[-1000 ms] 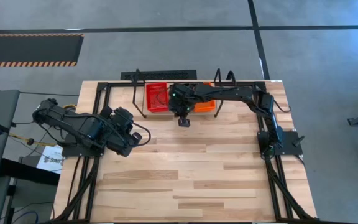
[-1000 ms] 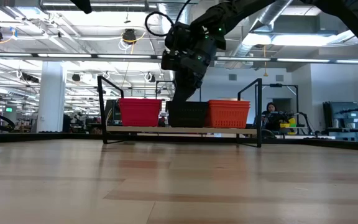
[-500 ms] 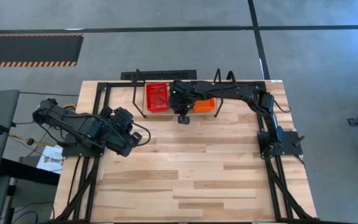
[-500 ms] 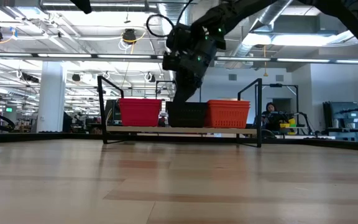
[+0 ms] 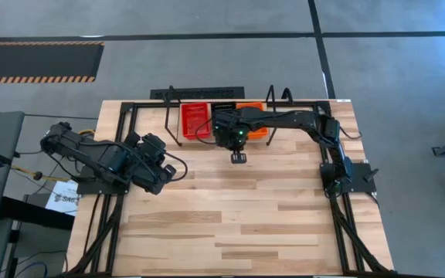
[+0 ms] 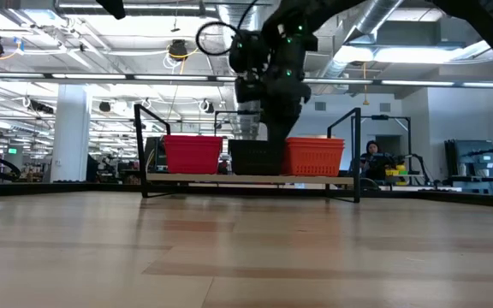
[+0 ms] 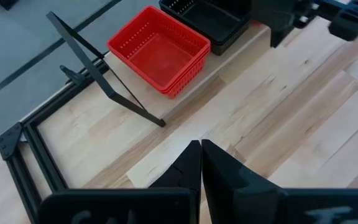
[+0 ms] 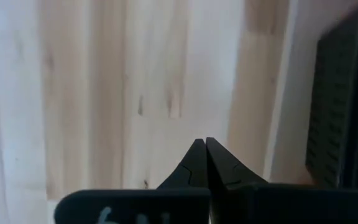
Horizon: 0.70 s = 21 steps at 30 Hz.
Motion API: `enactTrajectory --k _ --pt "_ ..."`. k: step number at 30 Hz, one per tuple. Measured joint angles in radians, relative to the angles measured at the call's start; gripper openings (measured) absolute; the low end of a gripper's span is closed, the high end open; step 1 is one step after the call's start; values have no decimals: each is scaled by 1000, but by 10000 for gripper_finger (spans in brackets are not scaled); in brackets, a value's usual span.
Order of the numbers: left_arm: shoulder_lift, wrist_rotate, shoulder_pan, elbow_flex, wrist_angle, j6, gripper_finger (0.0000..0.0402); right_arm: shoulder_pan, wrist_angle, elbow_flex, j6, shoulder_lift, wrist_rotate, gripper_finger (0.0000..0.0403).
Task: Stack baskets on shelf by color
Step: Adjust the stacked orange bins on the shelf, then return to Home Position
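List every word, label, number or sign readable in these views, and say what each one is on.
No text can be read in full.
White markings on the left gripper housing: cut off at the frame edge, unreadable.
White markings on the right gripper housing: cut off, unreadable.
Printed sheet beside the left arm's base: dark lettering too small to read.
Baskets and shelf: no labels visible.

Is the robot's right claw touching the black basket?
Apart. In the right wrist view the shut right end effector points at bare tabletop, with pale shelf board between it and the black basket.
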Motion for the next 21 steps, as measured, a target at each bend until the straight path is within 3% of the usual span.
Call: enactTrajectory --k 14,21 --pt "0 1 0 0 0 18 0 -87 -45 -41 -35 -14 78 0" --pt "0 0 0 0 0 12 0 -92 -81 -42 -30 -86 80 0"
